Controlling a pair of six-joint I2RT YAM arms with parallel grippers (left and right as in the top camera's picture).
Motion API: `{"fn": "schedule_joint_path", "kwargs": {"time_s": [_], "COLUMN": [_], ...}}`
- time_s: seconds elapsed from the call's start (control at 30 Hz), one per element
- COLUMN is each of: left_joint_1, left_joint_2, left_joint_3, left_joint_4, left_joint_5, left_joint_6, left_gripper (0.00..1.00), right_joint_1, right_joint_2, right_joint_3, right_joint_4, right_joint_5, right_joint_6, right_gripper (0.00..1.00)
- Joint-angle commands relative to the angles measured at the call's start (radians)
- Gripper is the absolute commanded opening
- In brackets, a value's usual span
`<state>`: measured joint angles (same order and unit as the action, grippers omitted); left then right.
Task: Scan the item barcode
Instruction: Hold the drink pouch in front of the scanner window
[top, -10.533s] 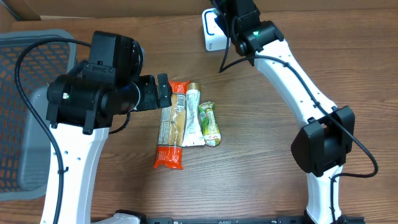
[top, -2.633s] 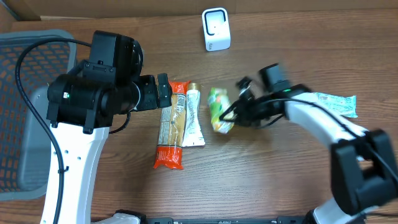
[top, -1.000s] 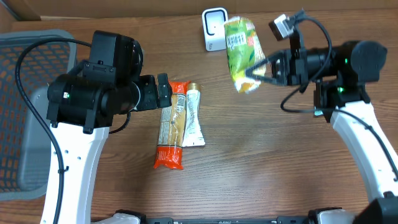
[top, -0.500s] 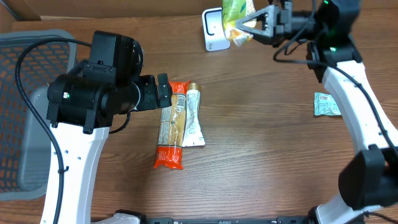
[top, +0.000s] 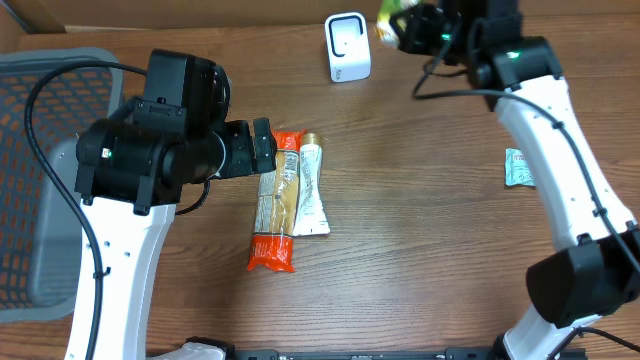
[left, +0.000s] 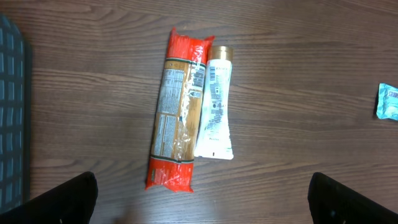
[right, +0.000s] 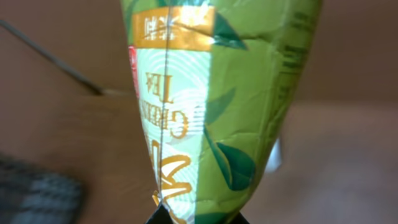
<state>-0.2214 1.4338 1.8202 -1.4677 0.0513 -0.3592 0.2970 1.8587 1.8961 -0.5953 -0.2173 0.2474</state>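
Green foil tea packet (top: 389, 11) with leaf print and an orange label band is off the table, pinched in the right gripper (top: 408, 24), whose jaws are closed tight on one end of it. In the right wrist view the packet (right: 211, 106) fills most of the frame, its narrow end meeting the dark fingertips (right: 163, 217) at the bottom edge, printed text upside down. From overhead it sits at the far edge of the table, just right of the white box-shaped scanner (top: 347, 47) and partly cut off by the frame; contact with the scanner cannot be told. Left gripper (top: 262, 148) hovers with jaws spread wide and nothing between them; its two black fingers (left: 61, 200) show at the lower corners of the left wrist view. Beneath it lie a long clear pasta packet with red ends (left: 177, 117) and a white squeeze tube with a gold cap (left: 215, 104), side by side and touching. A small pale-teal sachet (top: 520, 167) lies well apart, toward the right. Dark brown wooden table (top: 420, 260); grey mesh basket (top: 25, 160) at the left edge.
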Motion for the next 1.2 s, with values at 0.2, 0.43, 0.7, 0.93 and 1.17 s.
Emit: {"fn": "schedule_joint_path", "kwargs": {"time_s": [0.2,0.43,0.7,0.93,1.17], "left_joint_1": [-0.002,-0.002,-0.002,-0.002,-0.002], "left_joint_2": [0.002,0.002,0.002,0.002,0.002], "left_joint_3": [0.015,0.015,0.015,0.015,0.015], "left_joint_4": [0.002,0.002,0.002,0.002,0.002], "left_joint_5": [-0.003,-0.003,-0.003,-0.003,-0.003], "left_joint_6": [0.023,0.023,0.023,0.023,0.023], "left_gripper": [1.0,0.99,0.99,0.99,1.0], "right_joint_1": [0.215,0.224,0.192,0.174,0.174], "right_joint_2": [0.164,0.341,0.481,0.518,0.521], "right_joint_3": [0.053,0.053,0.052,0.052,0.052], "right_joint_4": [0.222,0.409,0.483,0.485,0.482], "right_joint_5": [0.772,0.831,0.916,0.914,0.904], "right_joint_6": [-0.677,-1.105,-1.225,-1.221,-1.22], "right_gripper": [0.04,0.04,0.04,0.04,0.04]}}
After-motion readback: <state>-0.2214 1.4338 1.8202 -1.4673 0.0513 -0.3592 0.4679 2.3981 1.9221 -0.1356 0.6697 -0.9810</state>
